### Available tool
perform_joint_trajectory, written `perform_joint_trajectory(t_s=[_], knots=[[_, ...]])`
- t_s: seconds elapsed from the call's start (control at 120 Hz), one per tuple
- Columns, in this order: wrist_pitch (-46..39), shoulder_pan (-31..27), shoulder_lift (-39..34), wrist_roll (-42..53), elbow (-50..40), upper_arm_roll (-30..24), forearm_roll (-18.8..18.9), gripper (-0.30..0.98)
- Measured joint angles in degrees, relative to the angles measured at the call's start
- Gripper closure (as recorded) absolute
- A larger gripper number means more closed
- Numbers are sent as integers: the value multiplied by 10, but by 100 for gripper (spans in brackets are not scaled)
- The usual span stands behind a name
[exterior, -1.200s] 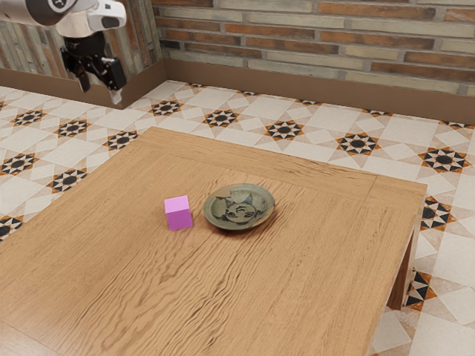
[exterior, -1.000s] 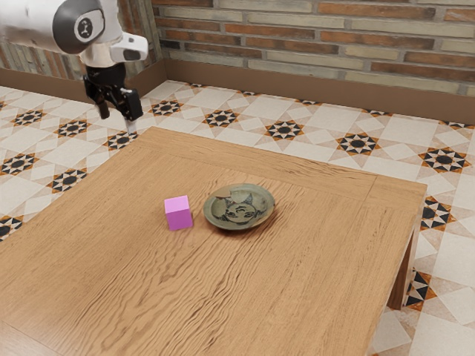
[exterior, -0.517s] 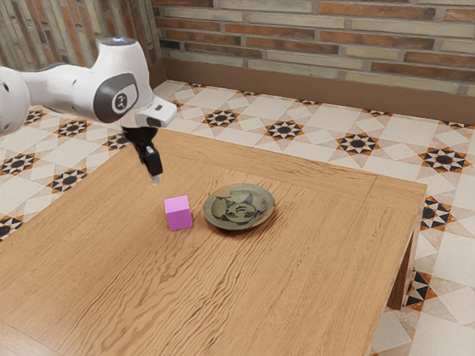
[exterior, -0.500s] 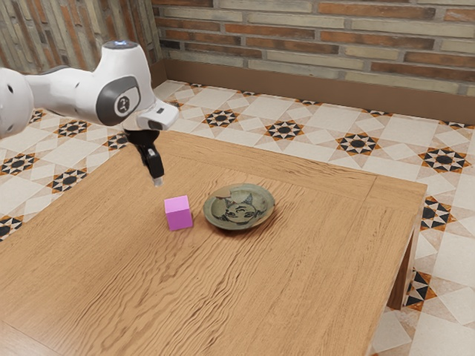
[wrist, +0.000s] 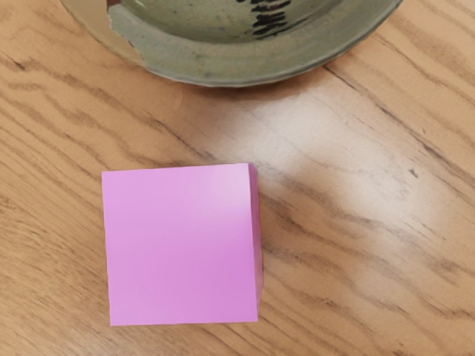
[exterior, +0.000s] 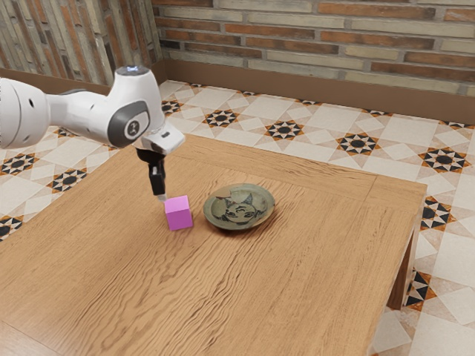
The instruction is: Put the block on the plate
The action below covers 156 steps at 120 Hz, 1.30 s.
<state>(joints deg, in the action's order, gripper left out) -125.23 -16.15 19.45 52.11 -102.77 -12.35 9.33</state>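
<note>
Gripper: down it comes! The black two-finger gripper (exterior: 162,197) has dropped lower and swung in from the exterior view's left, and now its tip is right by the block's upper edge on that side.
Grip: how far open, I cannot tell from here; no hold on the block can be made out.
Pink block: the cube (exterior: 178,213) hasn't budged, sitting flat on the wooden table (exterior: 223,297), just left of the plate in the exterior view.
Patterned plate: the shallow green dish (exterior: 239,211) hasn't moved either, waiting near the block on the exterior view's right.
Meaning: the approach looks almost done, but the lift and the placing are to come.
Next: I'd say centre over the cube, straddle it, sink, then squeeze.
Danger: come down off-centre and it could clip the top edge, nudging the cube towards the rim.
</note>
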Motion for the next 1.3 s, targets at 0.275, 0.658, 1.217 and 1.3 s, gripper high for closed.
perform_joint_trajectory(t_s=[0.275, 0.658, 1.217, 1.3], knots=[[-36, -31, 54, 33, 32, -23, 7, 0], [-54, -32, 99, 48, 62, -19, -6, 0], [-56, -27, 117, 39, 48, -17, -40, 0], [-56, -27, 126, 38, 48, -17, -36, 0]])
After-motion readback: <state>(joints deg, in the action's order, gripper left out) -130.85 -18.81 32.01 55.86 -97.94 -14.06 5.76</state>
